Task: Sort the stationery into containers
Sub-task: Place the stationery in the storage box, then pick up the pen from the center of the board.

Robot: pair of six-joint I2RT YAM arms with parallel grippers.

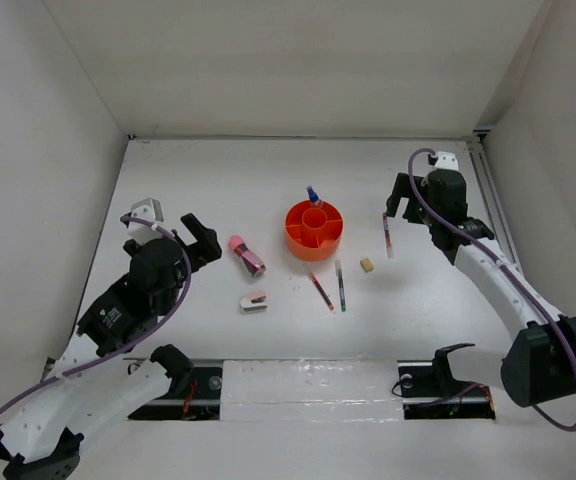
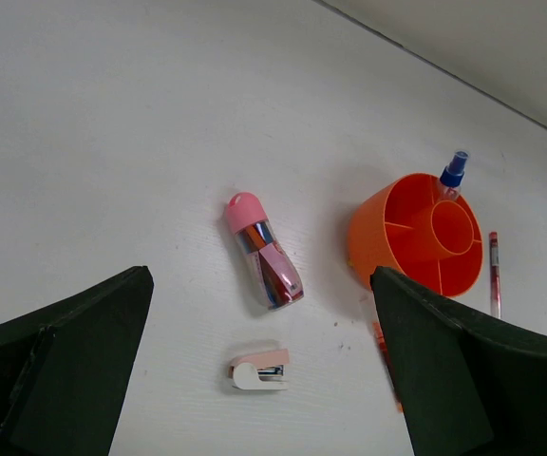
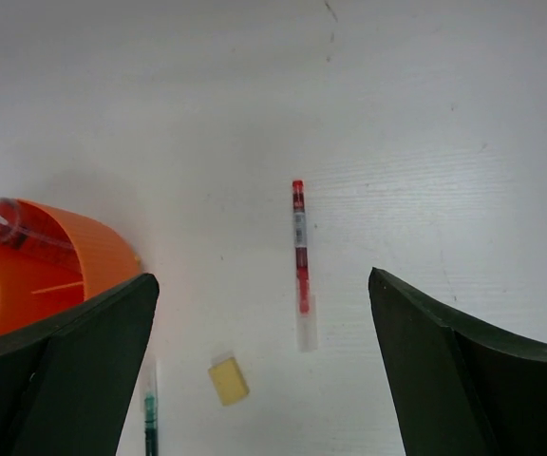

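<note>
The left gripper (image 1: 202, 238) is hanging above the white table (image 2: 112, 114). Its jaws are standing wide apart and are gripping nothing. Ahead of the jaws a broad stretch of bare table is lying open, up to the foot of the far wall (image 2: 501, 47). Between the two jaws the pink-capped clear tube (image 2: 263, 253) is lying flat. The white-and-pink stapler-like piece (image 2: 259, 369) is resting nearer to the wrist. The orange tub (image 2: 387, 242) is standing just ahead of the right-side jaw, and the blue-capped bottle (image 2: 453, 173) is sticking up from an outer compartment on its far side.

The right gripper (image 1: 400, 207) is also spread wide and is carrying nothing. Between its jaws the thin red pen (image 3: 299, 255) is lying on the table, pointing away from the wrist, with free table on both sides of it. The tan eraser (image 3: 228, 380) is lying closer to the left-side jaw. The dark pen (image 3: 149, 414) is showing just beside that jaw's inner edge. The tub's rim is peeking out beyond the same jaw.
</note>
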